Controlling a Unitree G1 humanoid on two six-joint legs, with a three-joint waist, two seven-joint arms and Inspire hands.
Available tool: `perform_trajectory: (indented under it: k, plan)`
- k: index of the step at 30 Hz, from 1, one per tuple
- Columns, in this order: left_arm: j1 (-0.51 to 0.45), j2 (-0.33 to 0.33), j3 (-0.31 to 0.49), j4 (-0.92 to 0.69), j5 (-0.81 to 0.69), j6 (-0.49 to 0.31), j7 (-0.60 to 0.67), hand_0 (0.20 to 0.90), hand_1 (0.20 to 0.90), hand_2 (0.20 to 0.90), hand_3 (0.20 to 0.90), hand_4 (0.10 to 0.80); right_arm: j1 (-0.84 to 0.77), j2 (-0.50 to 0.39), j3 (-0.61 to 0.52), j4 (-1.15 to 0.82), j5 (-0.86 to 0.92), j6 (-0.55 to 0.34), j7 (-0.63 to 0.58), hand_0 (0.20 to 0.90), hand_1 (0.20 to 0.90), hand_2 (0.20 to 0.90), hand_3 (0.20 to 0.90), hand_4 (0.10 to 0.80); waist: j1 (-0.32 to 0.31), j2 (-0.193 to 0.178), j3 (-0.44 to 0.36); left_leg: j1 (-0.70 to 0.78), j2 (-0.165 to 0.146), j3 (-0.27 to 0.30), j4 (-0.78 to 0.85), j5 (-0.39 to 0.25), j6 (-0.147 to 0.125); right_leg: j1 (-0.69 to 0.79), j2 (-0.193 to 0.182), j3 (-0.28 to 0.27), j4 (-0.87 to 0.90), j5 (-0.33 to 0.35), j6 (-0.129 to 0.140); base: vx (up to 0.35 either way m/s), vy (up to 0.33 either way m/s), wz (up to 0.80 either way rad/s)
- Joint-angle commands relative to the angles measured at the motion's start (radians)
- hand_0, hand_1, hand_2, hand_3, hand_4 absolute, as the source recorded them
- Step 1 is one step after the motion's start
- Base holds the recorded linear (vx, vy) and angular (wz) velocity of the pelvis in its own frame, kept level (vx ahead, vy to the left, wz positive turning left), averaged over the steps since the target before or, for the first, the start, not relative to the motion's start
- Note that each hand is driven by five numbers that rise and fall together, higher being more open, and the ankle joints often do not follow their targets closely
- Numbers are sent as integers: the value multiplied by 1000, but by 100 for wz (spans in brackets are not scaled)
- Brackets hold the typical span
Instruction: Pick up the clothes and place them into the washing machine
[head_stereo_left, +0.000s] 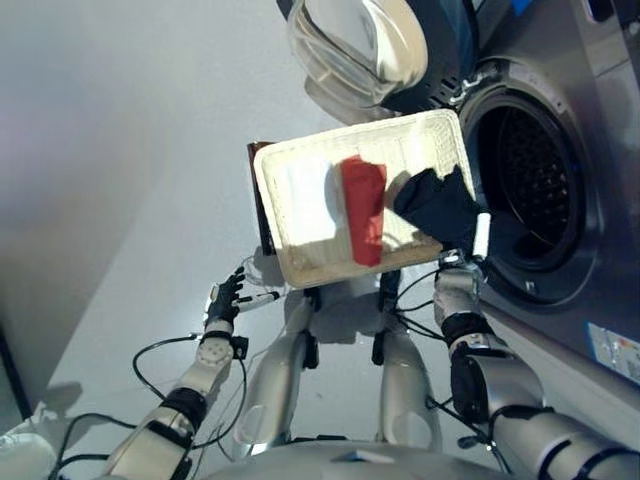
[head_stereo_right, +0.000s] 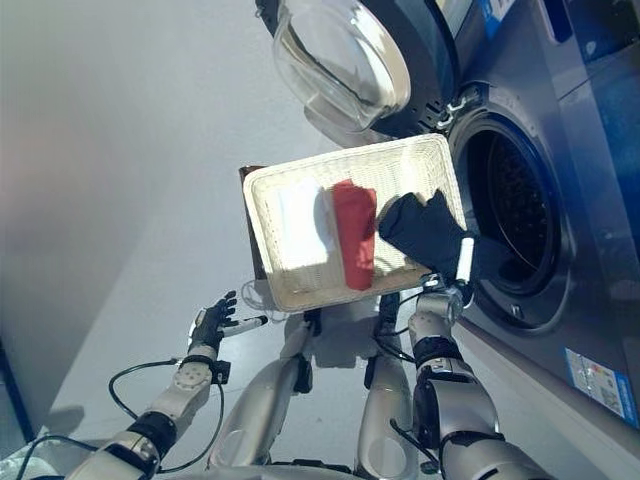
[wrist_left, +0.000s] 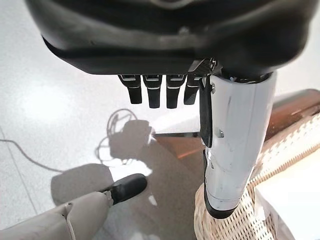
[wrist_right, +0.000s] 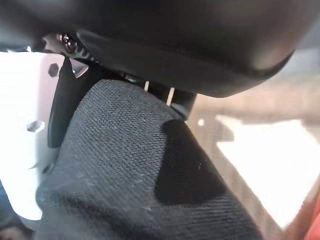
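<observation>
A shallow white wicker basket (head_stereo_left: 350, 135) rests on a dark brown box (head_stereo_left: 262, 200) beside the washing machine (head_stereo_left: 590, 150). In it lie a red cloth (head_stereo_left: 363, 210), a white cloth (head_stereo_right: 300, 225) and a dark cloth (head_stereo_left: 435, 205) at the end nearest the drum. My right hand (head_stereo_left: 470, 250) is at that end, shut on the dark cloth, which presses against its palm in the right wrist view (wrist_right: 140, 165). My left hand (head_stereo_left: 225, 295) hangs open and empty by the basket's near left corner; in the left wrist view (wrist_left: 165, 40) its fingers are straight.
The machine's round drum opening (head_stereo_left: 535, 190) gapes just right of the basket. Its glass door (head_stereo_left: 355, 45) is swung open above the basket's far side. Pale floor (head_stereo_left: 120, 150) stretches to the left.
</observation>
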Motion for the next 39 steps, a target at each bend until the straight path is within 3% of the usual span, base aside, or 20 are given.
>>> perform_trajectory:
  k: [1,5,7,15,20,25,32,34,36,37,38,39]
  plan:
    - [11,1,-16,26,-32,-26,16,900,900,900,900,800,-118,-123,-52,-107,-12,-135,-13,200,200,200,200,300,14,57,-18,-114,-17,10,289,-175,-59,-111,-3,-7,227,-85,-4,-78,42,-11]
    - [25,11,-32,36,-37,-21,9,900,900,900,900,800,-226,-180,-50,-96,-10,-172,-56,200,200,200,200,300,22,77,-17,-226,17,42,482,-257,-49,-224,-5,-15,378,-140,-4,-51,15,-12]
    - [31,22,-33,44,-43,-17,9,900,900,900,900,800,-288,-218,-51,-83,-14,-185,-83,200,200,200,200,300,24,98,-10,-261,21,29,575,-322,-35,-265,6,5,470,-207,-4,30,30,-8]
    - [33,18,-37,58,-39,-10,11,900,900,900,900,800,-387,-308,-22,-72,-72,-197,-152,200,200,200,200,300,34,162,-10,-359,20,52,726,-392,-6,-383,17,65,618,-269,-29,-14,49,-19]
    - [34,11,-31,59,-32,-10,18,900,900,900,900,800,-405,-340,-12,-83,-100,-204,-172,200,200,200,200,300,41,179,-22,-369,17,67,724,-402,1,-409,23,95,628,-273,-32,23,64,-33]
    - [48,6,-24,45,-23,-25,18,900,900,900,900,800,-439,-439,24,-140,-202,-211,-222,200,200,200,200,300,48,200,-52,-350,8,80,653,-384,-2,-410,20,120,586,-263,-31,54,53,-11]
    - [106,46,23,28,12,-40,20,900,900,900,900,800,-569,-680,168,-183,-399,-166,-302,200,200,200,200,300,75,201,-101,-308,4,78,549,-356,-10,-388,25,135,511,-242,-30,62,0,-4]
    - [131,77,31,8,18,-53,21,900,900,900,900,800,-668,-809,251,-177,-441,-151,-319,200,200,200,200,300,76,195,-119,-302,-1,91,507,-315,-17,-385,15,125,488,-209,-34,-3,-19,-3]
    - [140,83,39,-6,15,-61,20,900,900,900,900,800,-722,-860,293,-148,-428,-142,-311,200,200,200,200,300,82,201,-138,-281,-15,70,475,-322,-29,-373,14,136,486,-230,-28,95,12,9]
    - [141,81,43,-4,14,-60,22,900,900,900,900,800,-741,-872,308,-134,-420,-141,-307,439,439,439,439,471,83,204,-142,-276,-20,68,462,-313,-31,-369,12,136,479,-228,-29,-59,3,6]
    - [142,79,42,-4,14,-60,22,900,900,900,900,800,-745,-874,313,-130,-418,-141,-306,900,900,900,900,800,77,206,-135,-282,-17,84,458,-290,-27,-375,7,126,473,-205,-34,-67,-16,2]
    - [141,75,40,-5,11,-60,20,900,900,900,900,800,-739,-872,305,-122,-402,-147,-301,900,900,900,900,800,74,210,-138,-276,-22,82,441,-282,-29,-370,6,124,466,-201,-34,-74,-5,3]
